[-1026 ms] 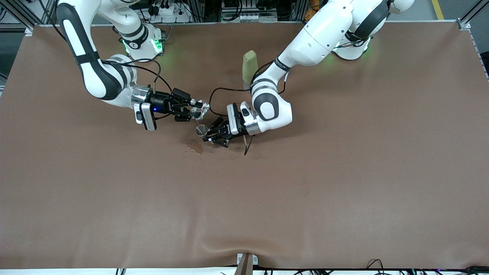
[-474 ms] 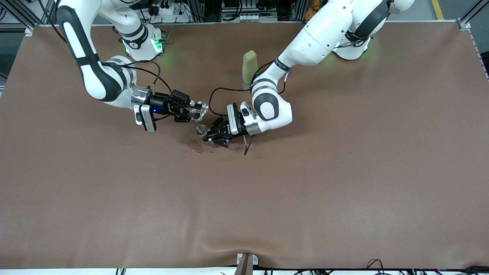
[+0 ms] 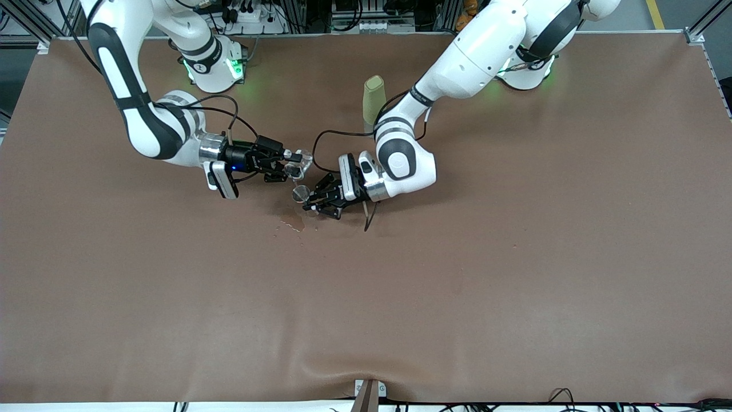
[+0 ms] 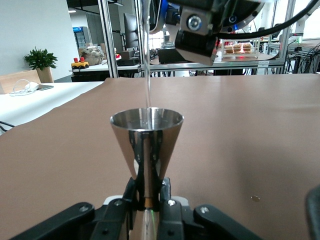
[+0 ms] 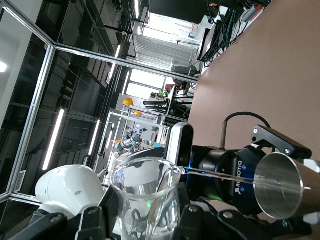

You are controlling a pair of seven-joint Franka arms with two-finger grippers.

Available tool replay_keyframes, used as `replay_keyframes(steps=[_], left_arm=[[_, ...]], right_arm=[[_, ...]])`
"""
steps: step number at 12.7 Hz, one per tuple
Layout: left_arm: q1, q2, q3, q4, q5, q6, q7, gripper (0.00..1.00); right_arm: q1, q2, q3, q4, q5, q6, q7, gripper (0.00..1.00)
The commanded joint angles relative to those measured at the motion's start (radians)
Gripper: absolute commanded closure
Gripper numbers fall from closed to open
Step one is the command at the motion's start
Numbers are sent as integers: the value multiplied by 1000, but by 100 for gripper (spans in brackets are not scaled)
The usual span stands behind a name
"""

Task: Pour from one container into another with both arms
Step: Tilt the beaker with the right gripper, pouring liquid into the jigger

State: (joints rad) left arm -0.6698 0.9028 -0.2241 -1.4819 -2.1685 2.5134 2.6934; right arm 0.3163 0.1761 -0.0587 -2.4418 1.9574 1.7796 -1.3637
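Note:
My right gripper [image 3: 291, 162] is shut on the tiny clear glass cup [image 3: 299, 166], which it holds tilted just above the jigger. In the right wrist view the cup [image 5: 146, 200] sits between the fingers, and a thin stream runs from its lip to the silvery jigger [image 5: 280, 186]. My left gripper [image 3: 314, 200] is shut on the jigger [image 3: 299, 194] at its narrow waist and holds it upright over the table. In the left wrist view the jigger [image 4: 146, 142] rises from the left gripper [image 4: 146, 194], and the stream [image 4: 148, 85] falls into its round rim.
A tall olive-green bottle [image 3: 373, 102] stands on the brown table [image 3: 514, 257], toward the arms' bases from both grippers. A wet patch [image 3: 291, 221] lies on the table just nearer the front camera than the jigger. A black cable [image 3: 369, 217] hangs under the left wrist.
The right arm's wrist has swung slightly, keeping the tilted cup over the jigger. The left gripper and jigger have edged a little toward the cup.

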Motion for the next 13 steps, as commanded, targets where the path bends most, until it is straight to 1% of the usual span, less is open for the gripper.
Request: replay_keyframes(steps=[1, 6, 9, 13], left_arm=[[1, 5, -1, 6, -17, -10, 29, 100], [3, 5, -1, 5, -22, -10, 29, 100], [3, 7, -1, 3, -22, -10, 29, 100], [1, 10, -1, 3, -22, -8, 29, 100]], right_arm=[[-17, 2, 10, 7, 17, -16, 12, 87], [-26, 5, 10, 7, 18, -16, 54, 87], [-26, 8, 10, 9, 18, -16, 122, 87], [-25, 11, 10, 10, 18, -16, 141, 87]])
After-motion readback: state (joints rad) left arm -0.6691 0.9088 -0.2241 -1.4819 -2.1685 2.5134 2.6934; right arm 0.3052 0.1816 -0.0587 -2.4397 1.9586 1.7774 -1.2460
